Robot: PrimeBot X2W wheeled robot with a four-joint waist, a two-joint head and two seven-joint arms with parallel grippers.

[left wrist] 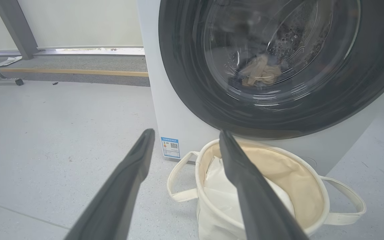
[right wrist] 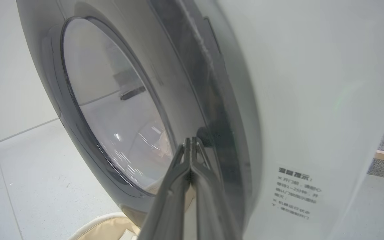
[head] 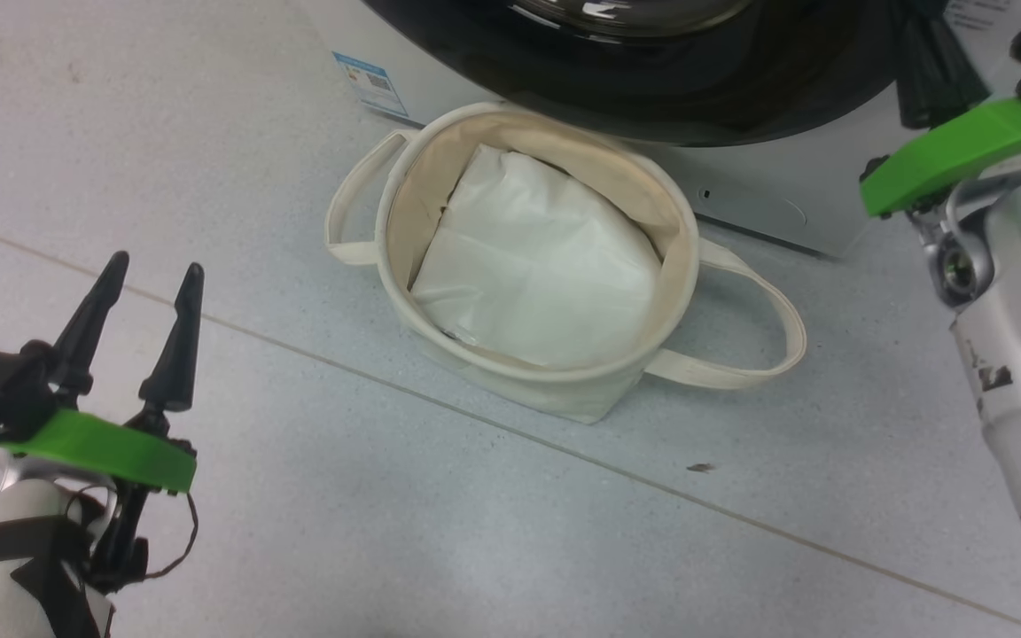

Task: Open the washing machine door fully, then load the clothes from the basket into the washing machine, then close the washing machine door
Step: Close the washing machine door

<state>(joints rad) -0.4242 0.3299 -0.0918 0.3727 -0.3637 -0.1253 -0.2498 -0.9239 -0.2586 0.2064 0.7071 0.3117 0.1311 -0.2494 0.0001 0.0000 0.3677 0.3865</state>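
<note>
Soft cream canvas basket just before the white washing machine, crumpled clothes behind the glass of its glossy round door, my left gripper spread wide, my right gripper pinched together at the door rim

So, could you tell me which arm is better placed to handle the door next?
Right: the right tool, shut, is at the rim of the washing machine door; the open left tool hangs over the floor, left of the basket.
</note>
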